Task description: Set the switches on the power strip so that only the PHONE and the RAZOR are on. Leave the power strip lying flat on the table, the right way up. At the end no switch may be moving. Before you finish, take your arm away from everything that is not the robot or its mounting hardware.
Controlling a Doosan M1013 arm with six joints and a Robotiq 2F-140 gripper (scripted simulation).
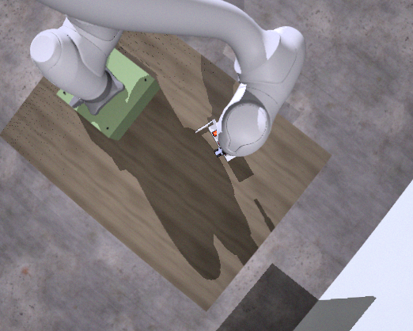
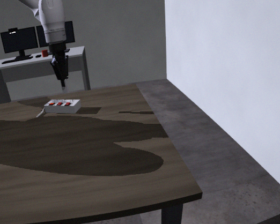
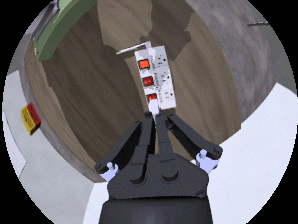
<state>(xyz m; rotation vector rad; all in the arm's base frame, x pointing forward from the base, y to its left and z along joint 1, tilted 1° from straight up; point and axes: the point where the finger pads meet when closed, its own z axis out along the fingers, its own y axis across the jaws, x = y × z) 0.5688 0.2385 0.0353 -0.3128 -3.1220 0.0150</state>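
Note:
A white power strip (image 2: 62, 106) lies flat on the wooden table, the right way up, with three red rocker switches in a row on its top. In the wrist view the power strip (image 3: 154, 76) runs away from the fingers and its far switch looks brighter orange-red than the other two. In the top view the power strip (image 1: 217, 138) is mostly hidden under the arm's wrist. My gripper (image 2: 63, 85) is shut and empty. It hangs in the air above the strip, over its middle-to-right end, fingertips (image 3: 156, 111) pointing down. The switch labels are too small to read.
The arm's green base block (image 1: 117, 99) stands near the middle of the table's left end. A thin white cord (image 2: 39, 113) leaves the strip's left end. A grey desk with monitors (image 2: 36, 57) stands behind the table, and a white wall (image 2: 227, 67) on the right.

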